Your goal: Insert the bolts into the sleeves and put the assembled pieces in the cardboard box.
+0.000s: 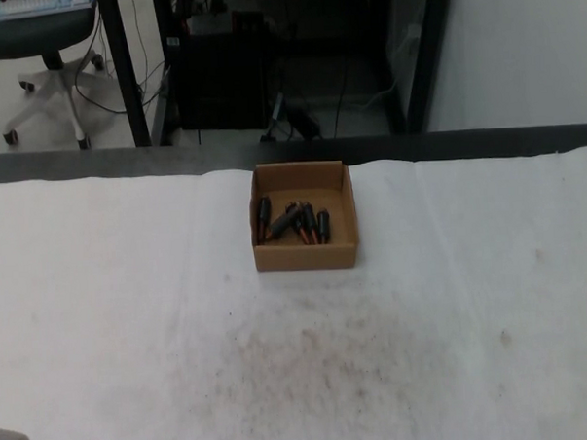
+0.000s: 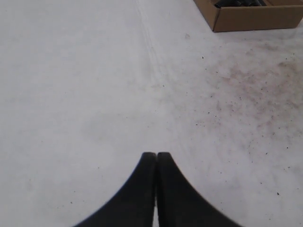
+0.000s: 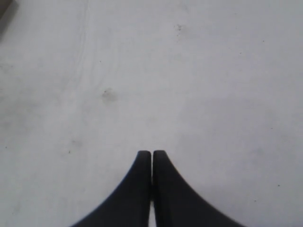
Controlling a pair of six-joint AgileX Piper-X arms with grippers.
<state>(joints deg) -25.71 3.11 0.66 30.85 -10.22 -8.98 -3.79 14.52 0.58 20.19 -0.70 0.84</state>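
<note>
L pincer: two black fingers pressed together, tip to tip; held over the white worktop, w/ a corner of the box seen farther off.
R pincer: likewise pressed together, fingers touching along their inner edges; held over the white surface, well apart from the box.
Worktop cover: a white sheet is laid over the whole top; a brownish speckled patch is seen on the near side of the box, approx. mid-worktop. Small dark specks are scattered round it in the left wrist view.
Cardboard box: open-topped, set flat & upright on the sheet toward the far edge, roughly central betw. the two sides.
Assembled pieces: approx. five dark pieces w/ orange-ish ends are laid on the box floor. One lies alone by the left wall; the rest are bunched toward the middle & right, some touching or overlapping. Exact count can't be told.
Back edge: a dark strip runs along the worktop's far side.
Background: an office chair stands on the floor beyond the worktop, far left; dark frame posts & cables are seen behind the box.
</note>
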